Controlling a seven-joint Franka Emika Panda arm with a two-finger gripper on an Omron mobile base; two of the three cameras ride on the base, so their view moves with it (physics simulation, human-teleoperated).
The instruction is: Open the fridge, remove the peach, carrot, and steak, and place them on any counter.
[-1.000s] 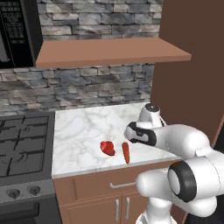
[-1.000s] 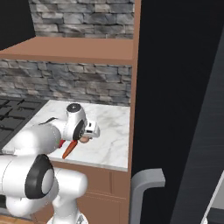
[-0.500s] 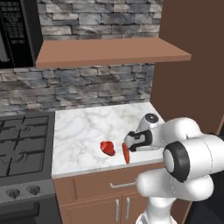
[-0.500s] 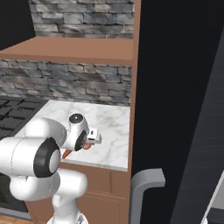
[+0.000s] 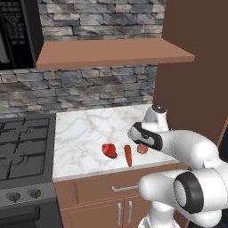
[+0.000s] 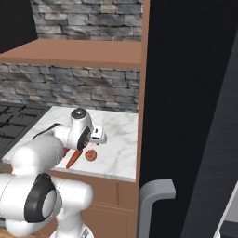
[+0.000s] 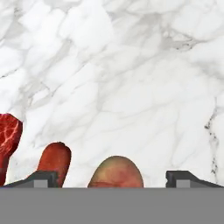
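The peach [image 7: 116,173] lies on the white marble counter [image 7: 131,65], low between the two tips of my gripper [image 7: 113,179], which stands open with a gap on either side of it. In the left base view my gripper [image 5: 141,142] hangs just above the peach [image 5: 142,149], with the carrot [image 5: 128,155] and the steak [image 5: 109,150] lying to its left on the counter [image 5: 89,129]. From the right base view the peach [image 6: 90,155] and carrot [image 6: 72,159] lie near the counter's front edge. The fridge [image 6: 186,93] rises near-black on the right, one door swung open.
A black gas stove [image 5: 22,151] adjoins the counter on the left, with a microwave [image 5: 18,31] above it. A brown wooden shelf [image 5: 111,53] overhangs the counter. The fridge door's grey handle [image 6: 155,197] juts out at the lower right.
My gripper came down to the counter right of the carrot and its jaws widened. The peach now lies free on the marble beside the carrot.
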